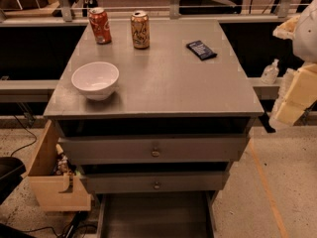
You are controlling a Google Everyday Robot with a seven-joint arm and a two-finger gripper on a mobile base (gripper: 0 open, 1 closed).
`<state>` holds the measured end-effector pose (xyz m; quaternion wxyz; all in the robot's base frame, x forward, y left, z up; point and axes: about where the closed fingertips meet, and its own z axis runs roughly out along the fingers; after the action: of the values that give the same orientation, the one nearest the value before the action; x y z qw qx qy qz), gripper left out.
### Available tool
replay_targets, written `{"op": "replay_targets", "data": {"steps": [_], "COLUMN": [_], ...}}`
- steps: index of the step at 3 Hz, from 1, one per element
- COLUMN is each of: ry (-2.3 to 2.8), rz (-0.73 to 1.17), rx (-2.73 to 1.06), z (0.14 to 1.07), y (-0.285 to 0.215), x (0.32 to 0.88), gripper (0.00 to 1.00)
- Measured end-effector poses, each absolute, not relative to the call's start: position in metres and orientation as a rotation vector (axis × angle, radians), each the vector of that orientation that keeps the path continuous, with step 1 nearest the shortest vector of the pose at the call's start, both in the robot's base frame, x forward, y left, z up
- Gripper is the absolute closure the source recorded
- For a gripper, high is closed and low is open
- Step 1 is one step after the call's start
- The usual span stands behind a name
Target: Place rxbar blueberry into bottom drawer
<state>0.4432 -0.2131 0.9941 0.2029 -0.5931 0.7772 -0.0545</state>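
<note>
The rxbar blueberry (pixel 201 49), a small dark navy bar with white lettering, lies flat on the back right of the grey cabinet top (pixel 163 88). Pulled out at the foot of the cabinet is the bottom drawer (pixel 154 216), its dark interior showing nothing inside. My gripper (pixel 295 97) appears as cream-coloured blocks at the right edge of the view. It hangs beside the cabinet, right of and below the bar and apart from it, with nothing visibly in it.
A white bowl (pixel 95 79) sits front left on the top. A red soda can (pixel 100 26) and an orange can (pixel 140 29) stand at the back. Two upper drawers with round knobs (pixel 155 152) are closed. A wooden box (pixel 52 182) stands at the cabinet's left, and a small bottle (pixel 270 72) to its right.
</note>
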Motion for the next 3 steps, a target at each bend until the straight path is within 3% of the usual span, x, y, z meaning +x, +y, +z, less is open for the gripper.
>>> {"op": "replay_targets", "data": {"steps": [2,3], "ry": [2.187,2.084], "rz": [-0.030,0.050], "rx": [-1.203,-0.971], "z": [0.969,0.974], "y": [-0.250,-0.268], "x": [0.478,0.521], "gripper": [0.00,0.00]}}
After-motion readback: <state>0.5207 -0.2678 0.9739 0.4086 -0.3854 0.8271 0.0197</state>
